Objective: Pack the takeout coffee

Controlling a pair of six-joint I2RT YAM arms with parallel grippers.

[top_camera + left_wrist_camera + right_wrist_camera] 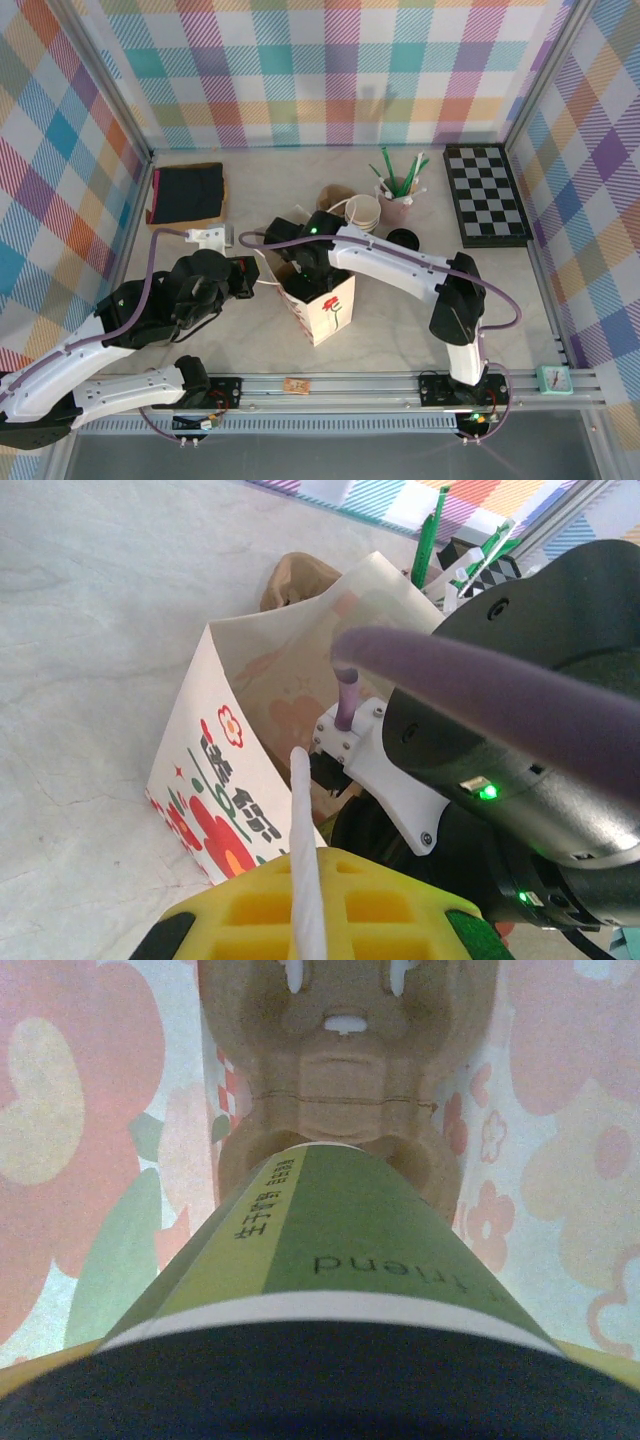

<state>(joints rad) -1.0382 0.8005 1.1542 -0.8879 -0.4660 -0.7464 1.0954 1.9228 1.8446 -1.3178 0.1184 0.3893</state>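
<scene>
At the near rail, a teal clock (555, 378) is seen on the right. Further in, the white handle (303, 820) of the flowered paper bag (328, 312) is pinched in the closed left gripper (310, 905). The bag's mouth is blocked by the right gripper (312, 270), its jaws set wide. The takeout coffee (350, 1250) is gripped between them. The cup is held inside the bag over a brown carrier (345, 1070). Beyond, a cup stack (360, 212), a loose black lid (402, 238) and a checkerboard (485, 195) are laid.
</scene>
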